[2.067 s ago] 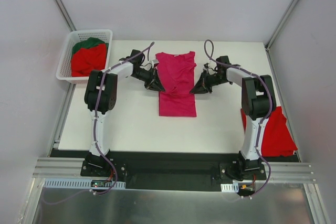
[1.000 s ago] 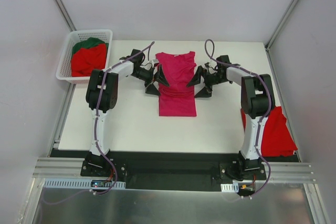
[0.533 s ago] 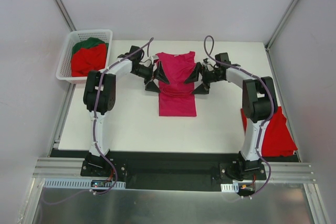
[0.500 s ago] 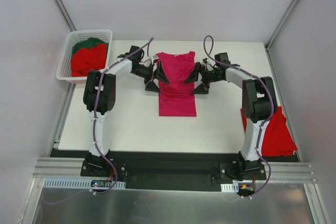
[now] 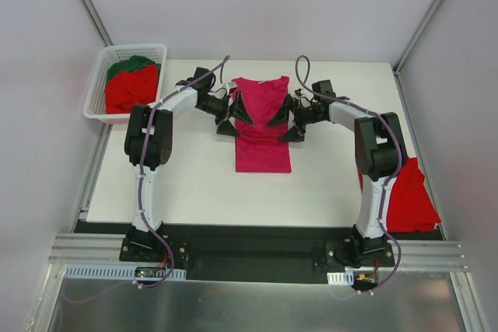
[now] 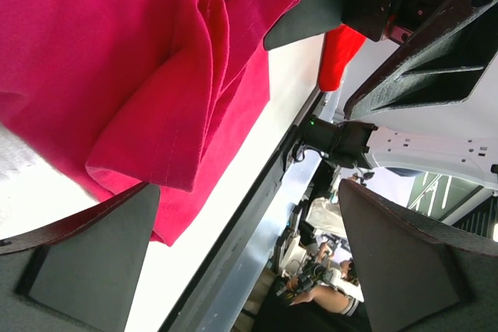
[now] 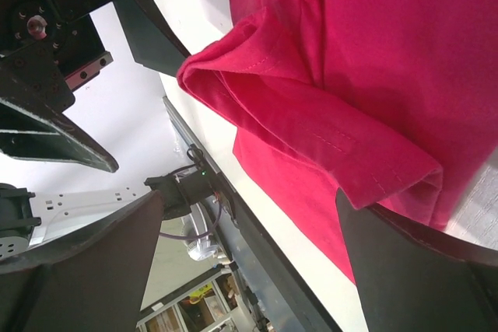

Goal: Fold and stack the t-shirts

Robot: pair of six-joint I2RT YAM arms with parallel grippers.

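Observation:
A magenta t-shirt (image 5: 262, 124) lies flat mid-table, its sleeves folded in and its near part doubled. My left gripper (image 5: 233, 114) stands open at the shirt's left edge. My right gripper (image 5: 285, 120) stands open at its right edge. In the left wrist view the folded magenta cloth (image 6: 117, 60) ends just above one finger (image 6: 85, 262), and the gap of that gripper (image 6: 249, 262) holds nothing. In the right wrist view the shirt's folded hem (image 7: 350, 60) reaches one finger (image 7: 412, 270), and the gripper (image 7: 249, 270) is open around nothing.
A white lattice basket (image 5: 96, 75) at the table's far left corner holds a red shirt (image 5: 131, 91) and a dark green one (image 5: 132, 64). Another red shirt (image 5: 408, 196) lies along the table's right edge beside the right arm's base.
Both grippers have opened at the magenta shirt's side edges and moved slightly farther from the bases, the right one moving most. The shirt lies as before.

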